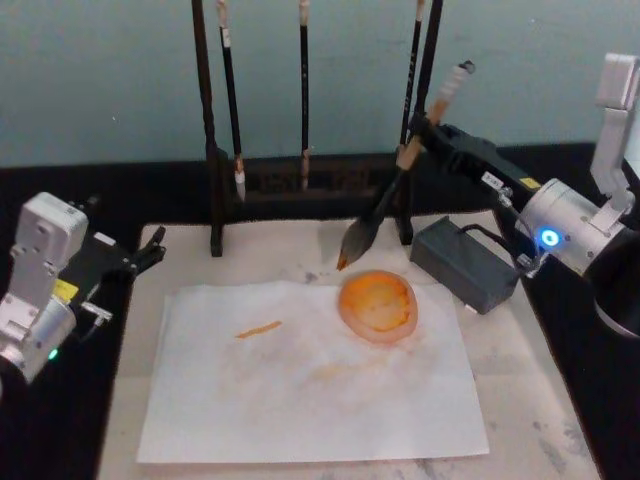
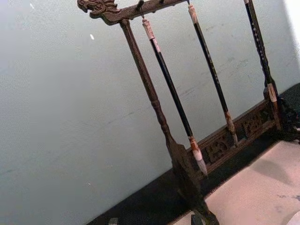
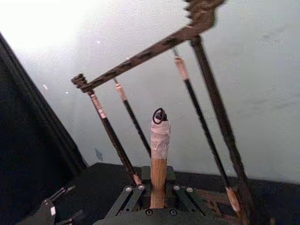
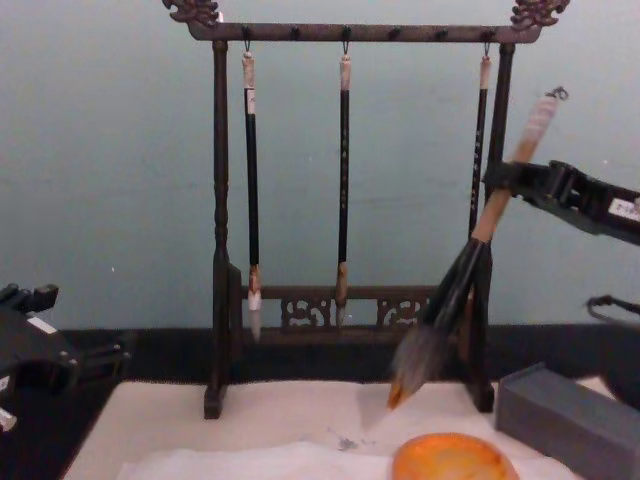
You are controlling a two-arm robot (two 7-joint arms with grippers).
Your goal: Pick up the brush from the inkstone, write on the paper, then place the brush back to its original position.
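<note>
Brush point(image 1: 381, 208) tilted in right tool point(image 1: 421, 128), tip near orange dish point(image 1: 378, 305)

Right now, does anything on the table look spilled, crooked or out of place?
No spill. The right end effector holds the brush tilted, tip orange. The orange dish straddles the paper's far edge; a short orange stroke marks the sheet. The left end effector idles at left.

Nothing legible: the white label point(image 1: 497, 181) on the right arm point(image 1: 560, 225) is too small to read.
</note>
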